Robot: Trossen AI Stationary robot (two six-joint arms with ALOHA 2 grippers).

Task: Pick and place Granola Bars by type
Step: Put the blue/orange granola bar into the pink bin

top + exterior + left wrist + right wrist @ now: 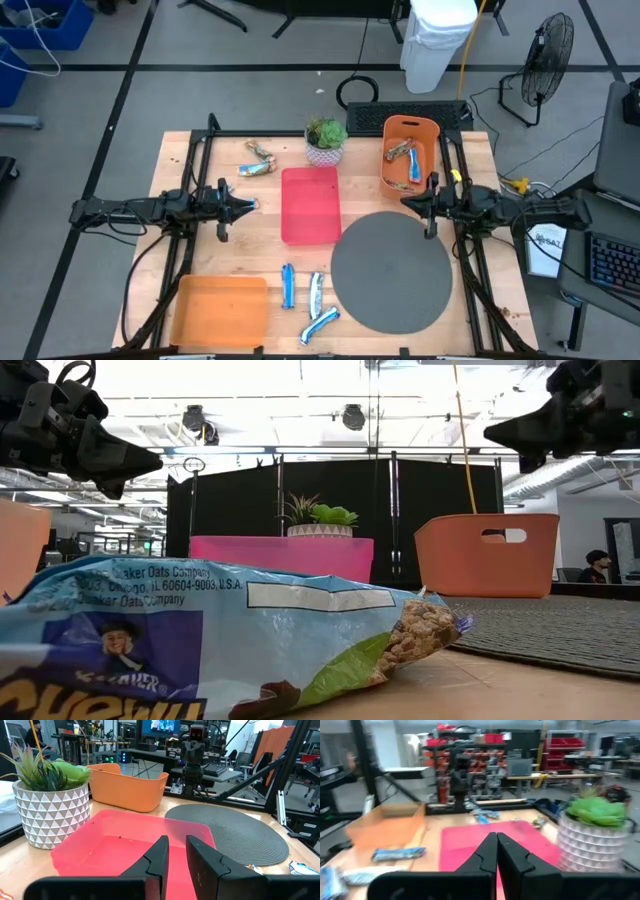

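1. Right gripper (408, 199): raised above the table just beyond the round grey mat's (391, 270) far edge, near the orange basket (411, 128), fingers (483, 854) pressed together with nothing between them.
2. Left gripper (252, 205): raised just left of the red tray (310, 205), fingers (160, 860) slightly parted around empty air.
3. Granola Bars: three in the orange basket at far right (405, 158); two on bare wood far left of the tray (259, 161); three blue-wrapped ones at the near edge (305, 296) between the flat orange tray (220, 310) and the mat. One blue bar (210, 640) fills the low view, close to the lens.
4. Best to pick the next target by wrapper colour first: brown ones seem grouped far, blue ones near, though small wrappers make type hard to confirm.
5. For the near blue cluster, probably wise to spread the jaws before descending; closed fingers would only push a bar.
6. Better to line the fingers across a bar's narrow width and come straight down, since the three lie close together and at angles.
7. Shiny wrappers likely slip: squeeze at mid-length, lift slowly.
8. Keep clear of the plant pot (325, 150) when crossing toward the basket.
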